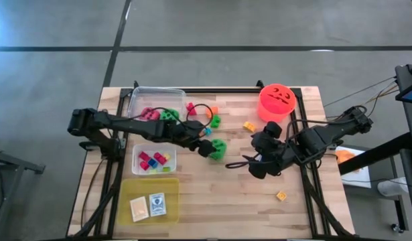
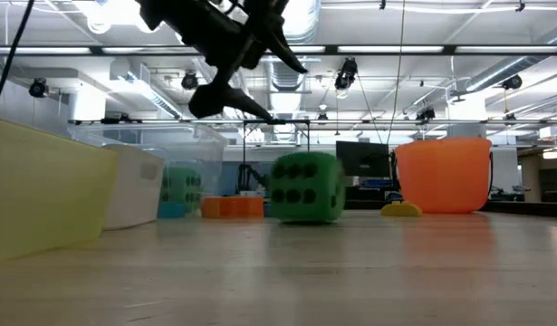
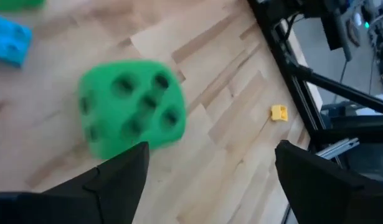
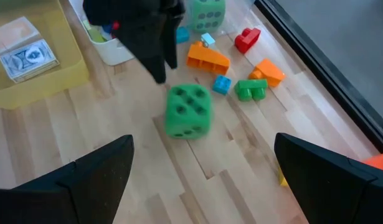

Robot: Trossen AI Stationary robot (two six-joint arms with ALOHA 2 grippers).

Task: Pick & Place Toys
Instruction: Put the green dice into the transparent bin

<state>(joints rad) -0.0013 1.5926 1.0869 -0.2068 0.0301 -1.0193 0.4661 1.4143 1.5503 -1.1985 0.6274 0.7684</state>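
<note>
L gripper (image 1: 207, 148) hangs with fingers apart just beside a green die (image 1: 218, 148), mid-table on bare wood. The die sits on the boards, nothing touching it; low view shows the fingers above and to 1 side of it. Step in hand looks like the pick of this die, or a drop just made; can't tell which. Next move, by my read: centre the fingers over the die, lower, close, then carry it to a tub (image 1: 155, 100). R gripper (image 1: 254, 167) waits nearby on the die's other side, fingers wide, empty. 2 yellow blocks (image 1: 281, 196) lie loose further out.
</note>
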